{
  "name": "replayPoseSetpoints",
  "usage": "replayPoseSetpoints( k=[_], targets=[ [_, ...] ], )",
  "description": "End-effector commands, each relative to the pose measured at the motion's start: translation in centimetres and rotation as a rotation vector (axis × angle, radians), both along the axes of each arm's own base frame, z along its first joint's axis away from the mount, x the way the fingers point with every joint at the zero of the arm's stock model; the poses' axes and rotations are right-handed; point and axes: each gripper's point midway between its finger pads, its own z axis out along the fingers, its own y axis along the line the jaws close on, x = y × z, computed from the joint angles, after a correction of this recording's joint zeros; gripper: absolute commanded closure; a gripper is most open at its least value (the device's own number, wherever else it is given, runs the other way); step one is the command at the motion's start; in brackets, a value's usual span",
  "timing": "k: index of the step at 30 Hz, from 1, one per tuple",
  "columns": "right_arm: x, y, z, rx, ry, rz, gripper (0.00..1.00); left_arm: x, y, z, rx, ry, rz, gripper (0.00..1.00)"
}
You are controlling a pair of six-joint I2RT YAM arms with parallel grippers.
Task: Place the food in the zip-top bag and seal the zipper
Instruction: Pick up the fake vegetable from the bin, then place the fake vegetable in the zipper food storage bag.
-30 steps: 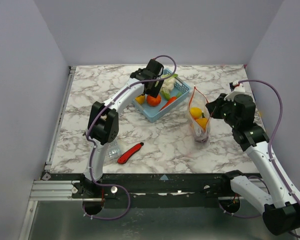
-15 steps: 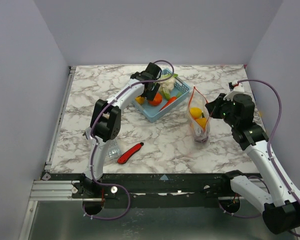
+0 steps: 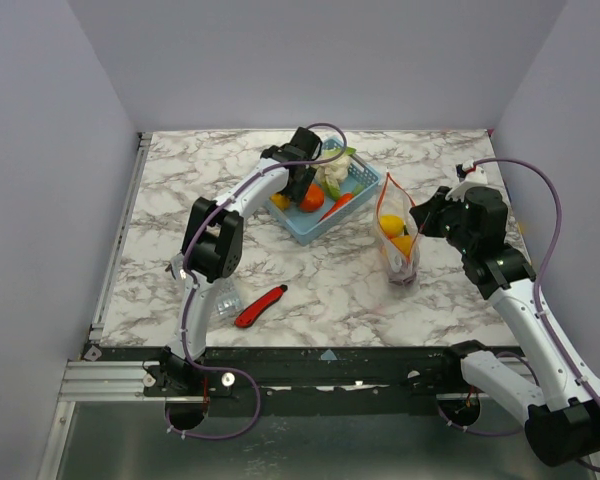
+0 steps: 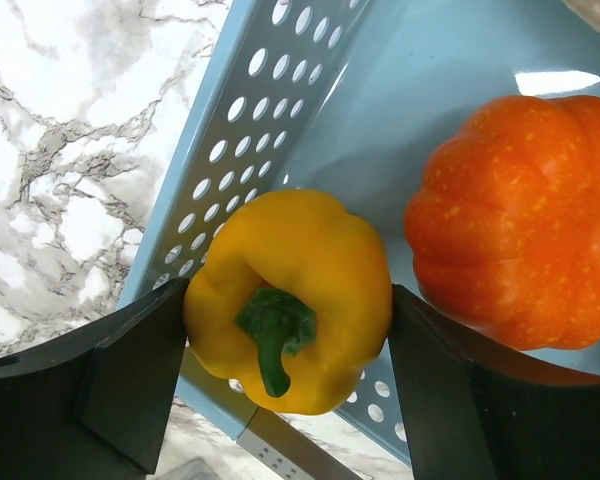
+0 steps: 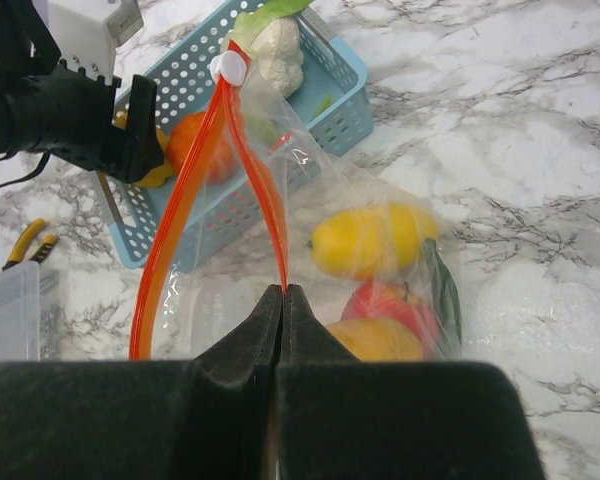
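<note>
Left gripper (image 4: 288,325) is pinching pepper (image 4: 292,265); lift straight, clearing basket (image 4: 242,128) wall. Right gripper (image 5: 283,300), fingers pressed together on zipper (image 5: 178,205), is holding bag (image 5: 345,190) open.

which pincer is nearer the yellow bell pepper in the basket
Left. The left pincer clasps the yellow bell pepper; the right pincer pinches the zipper, away from it.
</note>
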Motion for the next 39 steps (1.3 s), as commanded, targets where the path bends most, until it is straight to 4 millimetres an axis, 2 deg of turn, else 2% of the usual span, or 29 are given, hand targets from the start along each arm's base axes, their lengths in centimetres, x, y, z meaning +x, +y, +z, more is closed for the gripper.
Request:
replayPoseSetpoints(
  k=[1, 6, 10, 13, 19, 23, 26, 29, 35, 39],
  targets=[
    [0.2, 0.1, 0.0, 0.001, -0.007, 0.003, 1.00, 0.0, -1.0, 4.7, -0.099, -0.072, -0.006, 0.73],
    [0.2, 0.1, 0.0, 0.002, -0.006, 0.000, 1.00, -1.4, -2.8, 10.6, -0.286, -0.140, -0.034, 0.79],
    [0.2, 0.1, 0.0, 0.002, -0.008, 0.003, 1.00, -4.0, -4.9, 14.8, -0.480, -0.143, -0.090, 0.83],
    [0.1, 0.2, 0.1, 0.004, -0.010, 0.006, 1.00, -7.3, -7.4, 17.8, -0.680, -0.098, -0.180, 0.86],
    [0.0, 0.1, 0.5, 0.006, -0.021, 0.004, 1.00, -14.7, -12.0, 24.1, -1.094, -0.038, -0.416, 0.85],
    [-0.1, 0.1, 0.5, 0.010, -0.023, 0.007, 1.00, -18.9, -14.4, 26.6, -1.268, 0.007, -0.526, 0.84],
    [-0.1, 0.1, 0.6, 0.009, -0.026, 0.005, 1.00, -21.1, -16.6, 27.2, -1.316, 0.051, -0.593, 0.83],
    [-0.2, 0.1, 1.2, 0.006, -0.035, 0.005, 1.00, -21.6, -18.7, 26.9, -1.299, 0.062, -0.609, 0.82],
    [-0.6, -0.5, 2.5, 0.002, -0.060, -0.018, 1.00, -21.4, -21.2, 25.5, -1.286, 0.097, -0.583, 0.77],
    [-0.7, -0.5, 3.0, 0.008, -0.069, -0.014, 1.00, -21.0, -22.5, 23.8, -1.270, 0.133, -0.541, 0.76]
  ],
)
